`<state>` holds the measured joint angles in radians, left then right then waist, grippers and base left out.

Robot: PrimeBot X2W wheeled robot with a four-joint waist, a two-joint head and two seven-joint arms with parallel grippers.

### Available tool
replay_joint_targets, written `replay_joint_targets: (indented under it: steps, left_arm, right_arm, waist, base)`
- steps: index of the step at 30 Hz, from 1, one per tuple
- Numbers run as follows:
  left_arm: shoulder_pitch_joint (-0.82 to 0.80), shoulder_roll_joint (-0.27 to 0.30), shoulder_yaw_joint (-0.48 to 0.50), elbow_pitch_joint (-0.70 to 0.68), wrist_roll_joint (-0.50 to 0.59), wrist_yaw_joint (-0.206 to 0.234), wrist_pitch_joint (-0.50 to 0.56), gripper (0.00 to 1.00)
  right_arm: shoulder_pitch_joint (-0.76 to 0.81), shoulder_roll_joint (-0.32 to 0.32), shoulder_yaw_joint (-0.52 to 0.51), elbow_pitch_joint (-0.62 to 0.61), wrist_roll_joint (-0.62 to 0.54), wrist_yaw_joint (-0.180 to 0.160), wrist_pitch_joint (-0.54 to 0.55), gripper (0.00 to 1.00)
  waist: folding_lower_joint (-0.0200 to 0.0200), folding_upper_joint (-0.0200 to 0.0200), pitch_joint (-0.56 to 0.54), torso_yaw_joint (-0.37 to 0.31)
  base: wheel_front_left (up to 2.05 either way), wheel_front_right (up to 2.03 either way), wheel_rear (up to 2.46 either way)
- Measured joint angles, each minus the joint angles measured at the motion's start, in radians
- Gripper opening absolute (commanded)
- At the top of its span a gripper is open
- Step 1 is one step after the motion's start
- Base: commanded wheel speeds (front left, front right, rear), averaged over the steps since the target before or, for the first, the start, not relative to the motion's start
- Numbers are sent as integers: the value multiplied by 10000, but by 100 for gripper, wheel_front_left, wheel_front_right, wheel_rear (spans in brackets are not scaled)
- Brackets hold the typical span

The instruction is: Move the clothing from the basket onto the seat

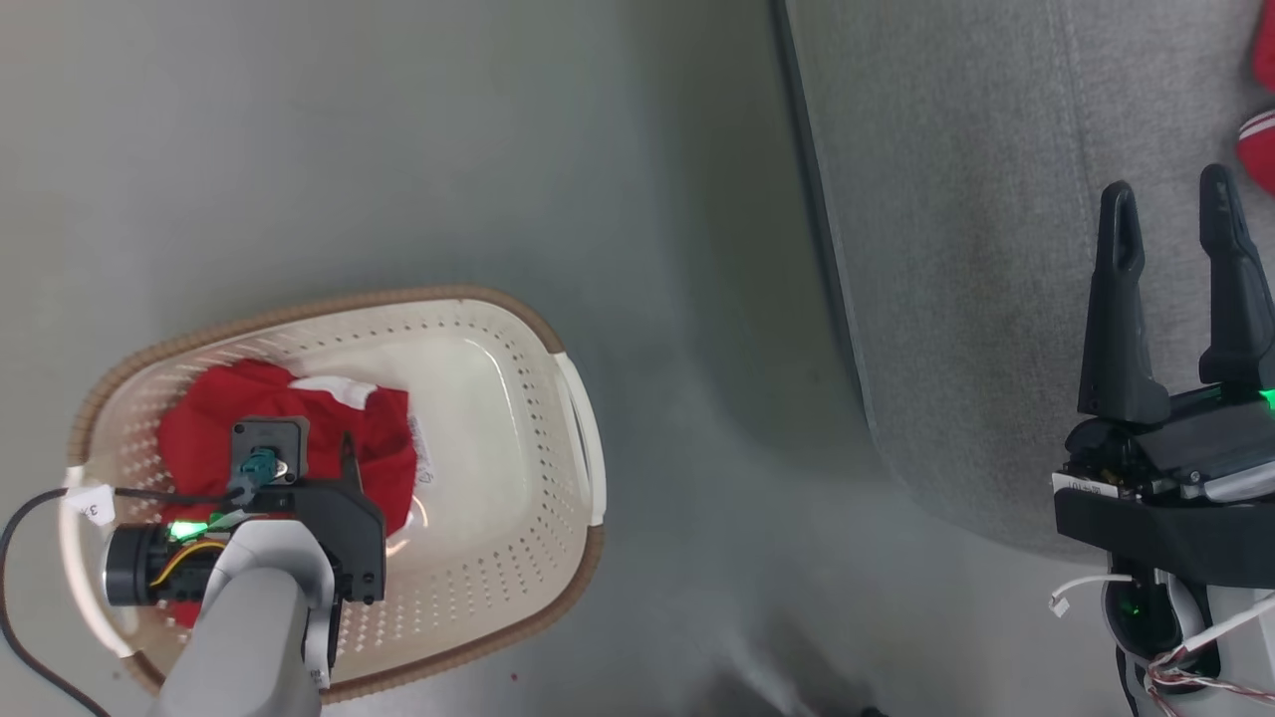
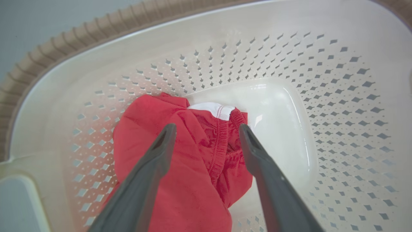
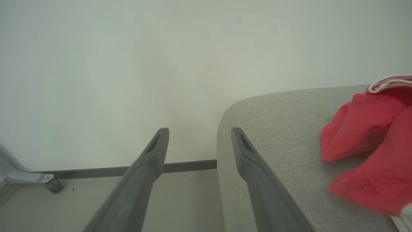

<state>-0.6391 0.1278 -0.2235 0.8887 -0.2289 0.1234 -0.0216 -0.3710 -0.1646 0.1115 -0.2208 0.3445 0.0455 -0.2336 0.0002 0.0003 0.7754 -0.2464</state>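
Jaws of left gripper (image 2: 207,129) astride clothing (image 2: 193,180)

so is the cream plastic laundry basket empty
No, a crumpled red garment with white trim lies inside the cream plastic basket.

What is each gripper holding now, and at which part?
Nothing. The left gripper is open over the red garment in the basket; the right gripper is open, empty.

clothing (image 2: 180,167): red, white trim | basket (image 1: 518,468): cream, dotted holes, brown rim | seat (image 1: 976,249): grey
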Motion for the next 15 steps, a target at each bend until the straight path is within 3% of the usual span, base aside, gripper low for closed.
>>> replay_joint_targets:
  steps: [15]
  left_arm:
    - [-518,90,593,1551,472,0,401,100]
  right_arm:
    - [-309,186,-6,314,17,163,-148,100]
  waist:
    - [-2,-1,1121,-413]
  base:
    - [0,0,0]
